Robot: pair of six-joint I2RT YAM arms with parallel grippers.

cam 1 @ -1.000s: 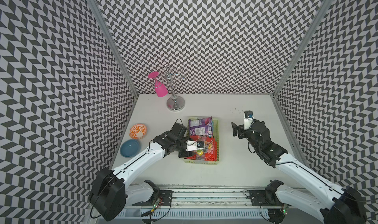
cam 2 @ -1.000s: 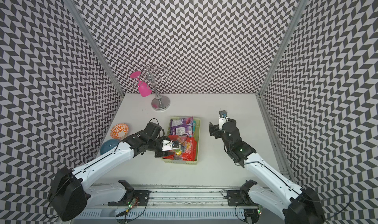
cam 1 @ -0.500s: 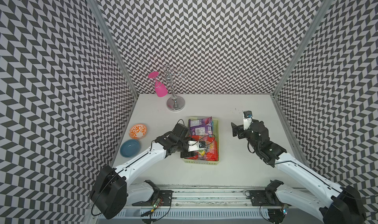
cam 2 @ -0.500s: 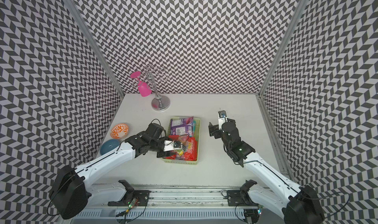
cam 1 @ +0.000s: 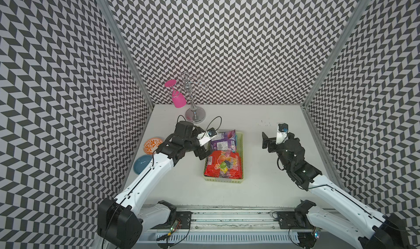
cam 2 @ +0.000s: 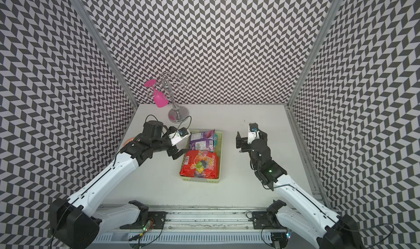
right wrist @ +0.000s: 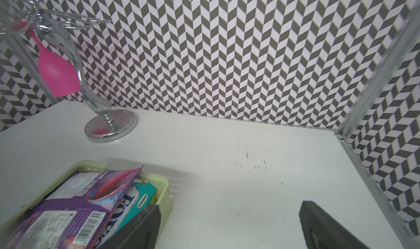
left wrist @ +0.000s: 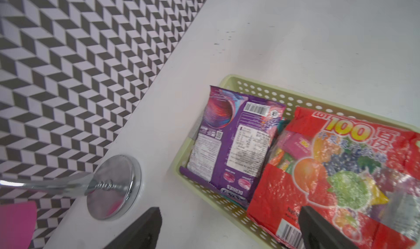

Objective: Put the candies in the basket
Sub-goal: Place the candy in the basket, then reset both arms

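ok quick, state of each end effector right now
left end effector: open, holding nothing
right end effector: open, holding nothing

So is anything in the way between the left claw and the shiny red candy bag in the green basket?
No, nothing visible. The open left gripper hovers at the wall of the pale green perforated plastic basket, one finger above the glossy red plastic candy bag, which lies on top with nothing covering it.
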